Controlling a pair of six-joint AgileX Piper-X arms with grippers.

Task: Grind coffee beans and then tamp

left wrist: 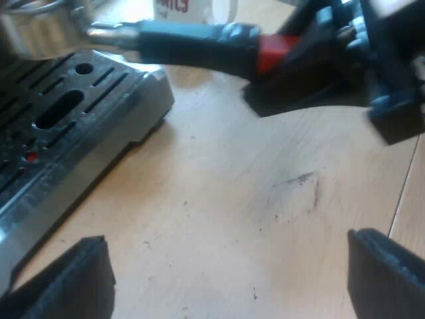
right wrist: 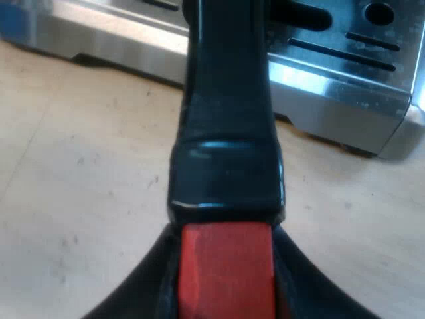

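Beside the espresso machine [left wrist: 40, 196], just off its drip tray [left wrist: 66, 126], the left wrist view has the left gripper [left wrist: 229, 266] hanging low over the wooden table [left wrist: 219, 199]; its two black fingers [left wrist: 73, 279] stand wide apart, with only table between them; a faint dark smudge [left wrist: 305, 183] marks the wood near the tray. Above the drip tray sits the round steel head of the metal holder [left wrist: 33, 30]; its dark handle [left wrist: 192, 45] runs out from over the tray, above the table, to its red end [left wrist: 275, 52]; the right gripper [left wrist: 302, 60] is at that red end. Beyond the handle, farther from the tray, stands a white mug [left wrist: 199, 10] with red lettering. Whether the holder is locked into the machine cannot be told.

Facing the drip tray [right wrist: 332, 73], in the right wrist view, the right gripper [right wrist: 226, 286] is clamped on the handle's red end [right wrist: 226, 266]; one black finger [right wrist: 143, 289] presses on each side of it; the dark handle [right wrist: 226, 100] runs away from the gripper towards the tray's slotted steel top; the table [right wrist: 80, 186] lies beneath.
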